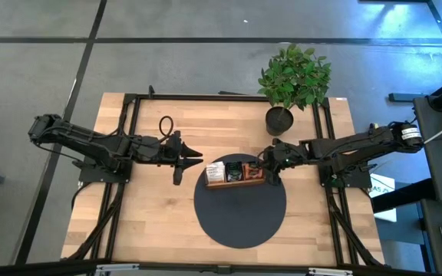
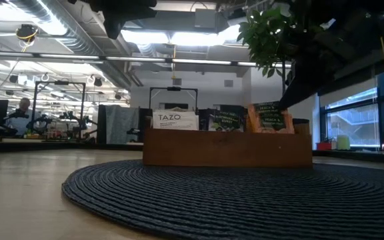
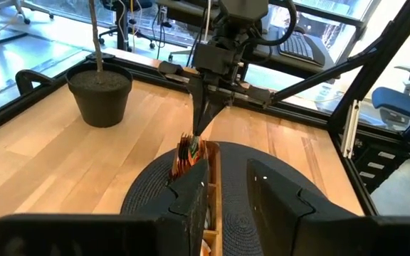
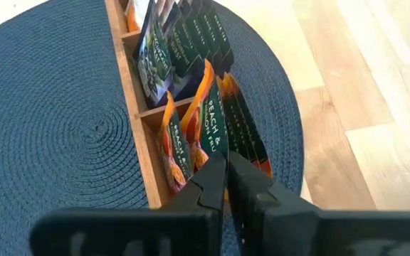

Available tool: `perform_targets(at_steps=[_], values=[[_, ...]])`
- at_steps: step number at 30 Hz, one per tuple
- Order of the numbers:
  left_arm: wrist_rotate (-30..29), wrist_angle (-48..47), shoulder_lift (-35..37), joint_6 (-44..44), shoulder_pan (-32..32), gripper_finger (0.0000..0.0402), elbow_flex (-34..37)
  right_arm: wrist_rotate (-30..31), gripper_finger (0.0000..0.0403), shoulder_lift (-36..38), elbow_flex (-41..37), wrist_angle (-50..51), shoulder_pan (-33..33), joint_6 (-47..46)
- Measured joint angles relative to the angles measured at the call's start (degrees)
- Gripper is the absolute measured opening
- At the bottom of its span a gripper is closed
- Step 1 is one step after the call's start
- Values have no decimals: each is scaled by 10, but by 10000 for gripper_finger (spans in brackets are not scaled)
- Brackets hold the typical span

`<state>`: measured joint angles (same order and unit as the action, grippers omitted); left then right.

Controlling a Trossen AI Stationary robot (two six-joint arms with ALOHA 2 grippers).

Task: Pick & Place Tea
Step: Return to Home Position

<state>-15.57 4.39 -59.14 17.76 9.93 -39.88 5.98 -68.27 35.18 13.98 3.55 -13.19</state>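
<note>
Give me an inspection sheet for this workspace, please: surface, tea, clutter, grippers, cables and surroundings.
Surface: wooden table with a dark round mat on it.
Job's things: tea sachets stand upright in the wooden tray on the mat; none seen loose.
Clutter: potted plant at the table's edge, near the right arm.
Grippers: left gripper open, beside one end of the tray; right gripper shut, nothing seen in it, over the orange sachets.
Cables: a loop on the left arm.
Surroundings: a person far off in the room.

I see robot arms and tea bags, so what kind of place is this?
Probably a robotics lab: bare ceiling ducts, a person at a desk behind, an office chair nearby.
</note>
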Motion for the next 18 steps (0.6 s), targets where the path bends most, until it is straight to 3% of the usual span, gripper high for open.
perform_targets(at_steps=[6,18], values=[[-15,0,0,-1,0,93,0,0,4,0,0,0,0,1],[-39,0,0,-10,0,95,0,0,13,0,0,0,0,-3]])
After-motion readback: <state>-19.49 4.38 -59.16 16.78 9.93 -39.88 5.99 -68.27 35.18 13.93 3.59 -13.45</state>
